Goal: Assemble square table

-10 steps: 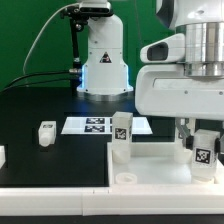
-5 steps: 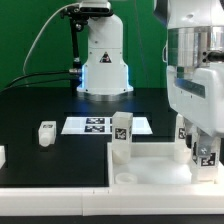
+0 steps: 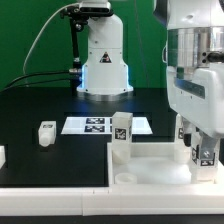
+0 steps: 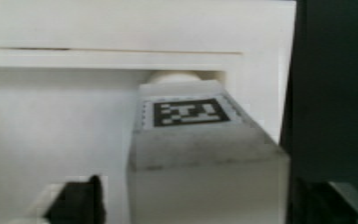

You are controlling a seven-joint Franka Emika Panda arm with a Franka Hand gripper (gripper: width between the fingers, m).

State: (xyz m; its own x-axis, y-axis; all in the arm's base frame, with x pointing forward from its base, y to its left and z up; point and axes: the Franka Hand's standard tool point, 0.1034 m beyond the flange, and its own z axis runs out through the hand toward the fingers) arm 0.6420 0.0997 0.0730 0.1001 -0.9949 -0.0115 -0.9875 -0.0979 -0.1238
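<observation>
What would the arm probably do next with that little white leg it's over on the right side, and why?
Probably turn the leg a little further into the square table panel. The claw stands around the upright leg at the panel's corner on the exterior view's right, and the wrist view shows the leg between the fingers. Whether it is fully seated cannot be seen, so more twisting seems the cautious guess.

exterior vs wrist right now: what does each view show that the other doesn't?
Exterior only: the robot base, the marker board, a loose leg lying on the black table, and an upright leg at the panel's far corner.
Wrist only: a close-up from above of the gripper's fingertips straddling the leg.
Both: the tagged leg under the gripper and the white square panel.
</observation>
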